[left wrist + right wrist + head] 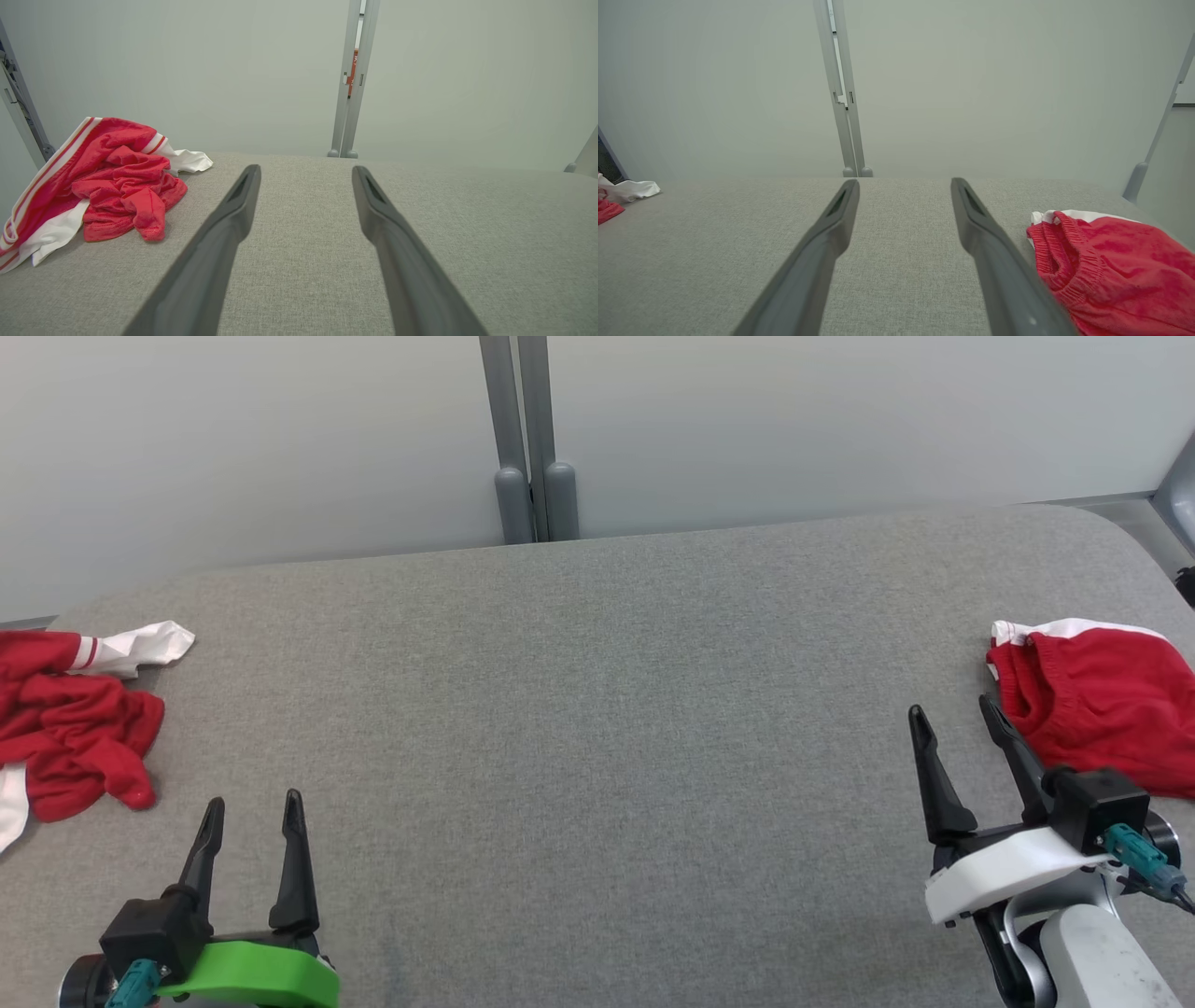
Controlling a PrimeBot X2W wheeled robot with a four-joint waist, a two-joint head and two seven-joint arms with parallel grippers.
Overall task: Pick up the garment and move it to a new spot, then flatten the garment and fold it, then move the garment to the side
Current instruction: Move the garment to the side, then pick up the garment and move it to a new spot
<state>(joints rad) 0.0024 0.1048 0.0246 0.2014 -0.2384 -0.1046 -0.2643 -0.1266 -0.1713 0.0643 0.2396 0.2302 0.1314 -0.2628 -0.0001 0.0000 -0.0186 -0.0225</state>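
No readable text, labels or numbers anywhere.

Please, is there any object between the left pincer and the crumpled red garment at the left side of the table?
Nothing visible stands between them. The left pincer is open over the bare grey table. The crumpled red garment lies to its left, apart from it, with only the table's surface between.

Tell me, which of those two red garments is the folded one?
The red shorts beside the right gripper: they lie flat and tidy, elastic waistband showing. The red-and-white garment on the robot's left is a crumpled heap.
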